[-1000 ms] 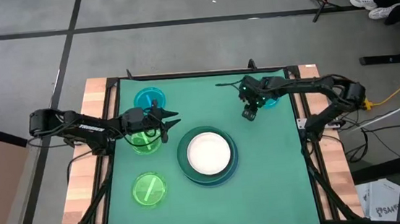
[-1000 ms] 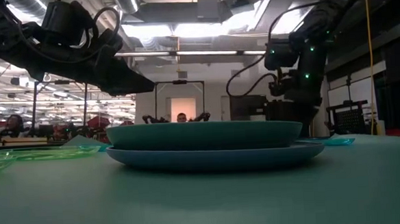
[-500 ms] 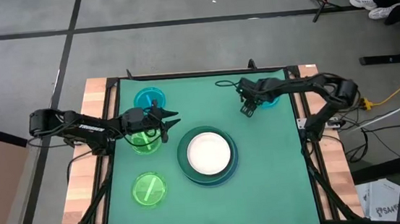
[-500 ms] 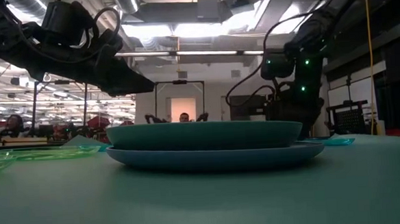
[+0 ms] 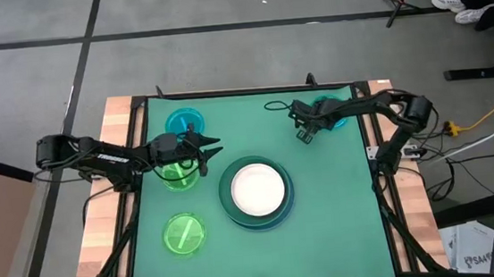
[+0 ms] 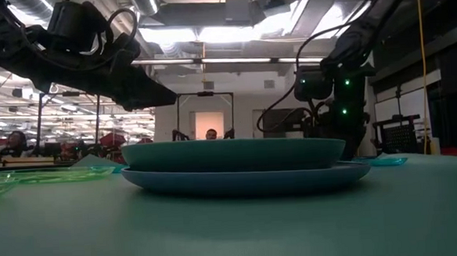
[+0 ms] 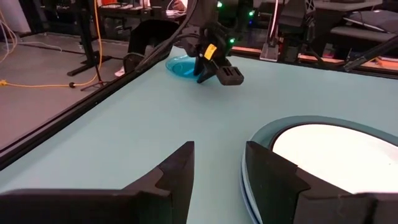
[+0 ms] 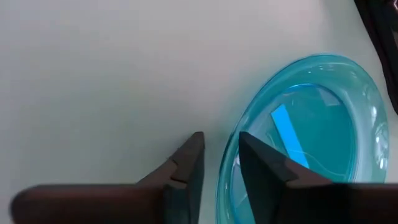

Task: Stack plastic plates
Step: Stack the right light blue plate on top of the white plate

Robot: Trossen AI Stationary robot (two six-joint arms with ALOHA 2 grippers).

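A small translucent cyan plastic plate [image 8: 306, 132] lies flat on the green-covered bench [image 5: 309, 232], its rim between the narrowly parted jaws of the right gripper [image 8: 217, 163], one finger outside, one over the plate. The left gripper [image 5: 208, 152], jaws slightly apart and empty, hovers over a small lime-green plate [image 5: 177, 173]. Between both grippers sits a white plate [image 5: 258, 189] stacked on larger dark ones.

Both arms are built of dark, near-black jointed links, with black cables looped alongside them. White lettering is printed along the left arm's forearm. Small green lights are lit on the right arm's wrist, and a yellow label is fixed beside them.
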